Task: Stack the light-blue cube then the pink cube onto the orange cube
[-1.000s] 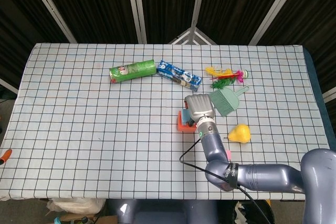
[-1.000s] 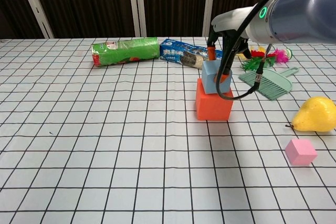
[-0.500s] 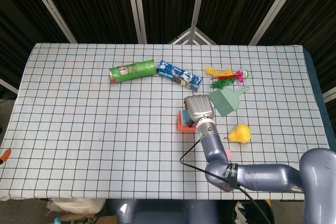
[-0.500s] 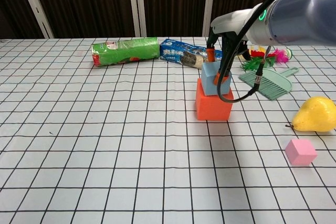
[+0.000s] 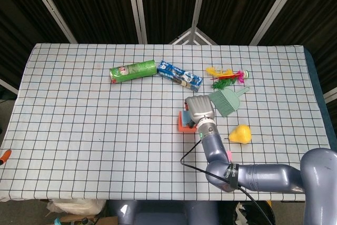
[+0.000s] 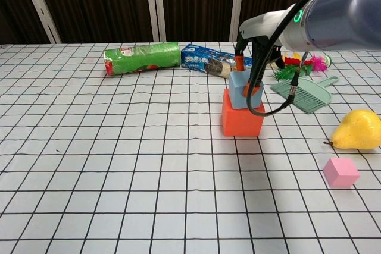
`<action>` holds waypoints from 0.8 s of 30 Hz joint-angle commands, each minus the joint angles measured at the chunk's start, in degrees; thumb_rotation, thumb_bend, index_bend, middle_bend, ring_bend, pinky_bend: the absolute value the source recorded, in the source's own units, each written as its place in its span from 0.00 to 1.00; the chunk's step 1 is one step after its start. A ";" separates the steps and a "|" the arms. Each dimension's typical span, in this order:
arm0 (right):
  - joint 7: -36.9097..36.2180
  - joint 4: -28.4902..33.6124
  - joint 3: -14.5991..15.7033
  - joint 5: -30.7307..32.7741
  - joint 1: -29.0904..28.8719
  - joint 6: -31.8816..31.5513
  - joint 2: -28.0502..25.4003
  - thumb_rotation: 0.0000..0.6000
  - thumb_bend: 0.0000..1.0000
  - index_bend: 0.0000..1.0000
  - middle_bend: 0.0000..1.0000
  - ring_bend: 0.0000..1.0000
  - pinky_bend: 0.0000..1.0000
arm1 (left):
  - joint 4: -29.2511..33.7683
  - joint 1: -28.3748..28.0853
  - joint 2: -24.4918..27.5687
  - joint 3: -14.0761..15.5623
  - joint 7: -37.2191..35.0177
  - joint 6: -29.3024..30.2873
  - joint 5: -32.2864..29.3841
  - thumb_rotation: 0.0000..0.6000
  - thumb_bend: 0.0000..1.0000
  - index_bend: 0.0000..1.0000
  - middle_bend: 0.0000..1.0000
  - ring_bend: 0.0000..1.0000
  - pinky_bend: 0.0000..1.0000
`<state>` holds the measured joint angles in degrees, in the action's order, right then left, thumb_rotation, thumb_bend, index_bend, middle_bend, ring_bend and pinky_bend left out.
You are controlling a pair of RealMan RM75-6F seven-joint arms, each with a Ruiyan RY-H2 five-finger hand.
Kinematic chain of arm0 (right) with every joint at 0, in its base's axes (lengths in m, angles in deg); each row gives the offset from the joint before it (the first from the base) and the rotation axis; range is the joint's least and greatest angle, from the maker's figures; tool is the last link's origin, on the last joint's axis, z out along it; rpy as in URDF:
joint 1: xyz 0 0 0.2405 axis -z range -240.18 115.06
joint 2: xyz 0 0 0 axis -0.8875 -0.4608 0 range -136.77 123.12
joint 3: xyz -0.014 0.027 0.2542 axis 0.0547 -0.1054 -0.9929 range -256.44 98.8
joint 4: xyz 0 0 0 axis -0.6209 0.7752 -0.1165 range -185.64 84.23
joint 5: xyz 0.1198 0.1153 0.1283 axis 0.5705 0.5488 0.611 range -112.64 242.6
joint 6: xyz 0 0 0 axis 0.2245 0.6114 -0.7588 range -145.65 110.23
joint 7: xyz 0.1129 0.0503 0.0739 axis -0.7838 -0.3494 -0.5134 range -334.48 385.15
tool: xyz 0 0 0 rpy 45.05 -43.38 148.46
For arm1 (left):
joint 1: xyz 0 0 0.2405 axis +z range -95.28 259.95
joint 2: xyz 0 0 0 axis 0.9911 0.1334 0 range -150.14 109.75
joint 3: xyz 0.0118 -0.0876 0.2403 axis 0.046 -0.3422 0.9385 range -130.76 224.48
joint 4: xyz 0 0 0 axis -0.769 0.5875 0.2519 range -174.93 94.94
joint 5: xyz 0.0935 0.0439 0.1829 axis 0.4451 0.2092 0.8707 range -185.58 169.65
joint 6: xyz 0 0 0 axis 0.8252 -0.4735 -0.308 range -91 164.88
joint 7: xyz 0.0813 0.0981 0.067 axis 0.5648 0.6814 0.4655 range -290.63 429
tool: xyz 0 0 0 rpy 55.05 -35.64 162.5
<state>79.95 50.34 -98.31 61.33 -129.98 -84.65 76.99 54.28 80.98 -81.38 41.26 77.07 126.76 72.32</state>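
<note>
Right hand (image 6: 253,66) came down from above on the small light-blue foam cube (image 6: 241,90), its orange-tipped fingers (image 6: 245,90) clasped around the block front and back. That cube sat on top of the larger orange foam cube (image 6: 241,120), tilted a little rather than square to it. From the head camera the hand (image 5: 200,110) covered only the right part of the stack, so part of the blue cube and the orange cube's left and front showed; whether the blue cube's underside rested flat could not be told. The small pink foam cube (image 6: 340,172) lay alone on the checked tablecloth (image 6: 119,165), well apart from the stack toward four o'clock in the chest view, just beside the yellow plastic pear (image 6: 357,130). At two o'clock from the stack lay the teal hand brush (image 6: 306,94). At eleven o'clock lay the green cylindrical packet (image 6: 141,57). Only the head camera showed the left hand, an orange fingertip at the left edge.
</note>
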 commanded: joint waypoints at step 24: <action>4.30 13.38 1.53 8.46 -1.44 -0.71 -10.12 1.00 0.26 0.14 0.97 0.90 0.67 | 0.22 -0.07 -0.10 0.27 0.37 -0.26 0.27 1.00 0.24 0.13 0.06 0.02 0.18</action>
<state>84.29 62.44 -96.92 69.68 -131.46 -84.99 67.95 54.49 80.90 -81.48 41.53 77.44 126.51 72.60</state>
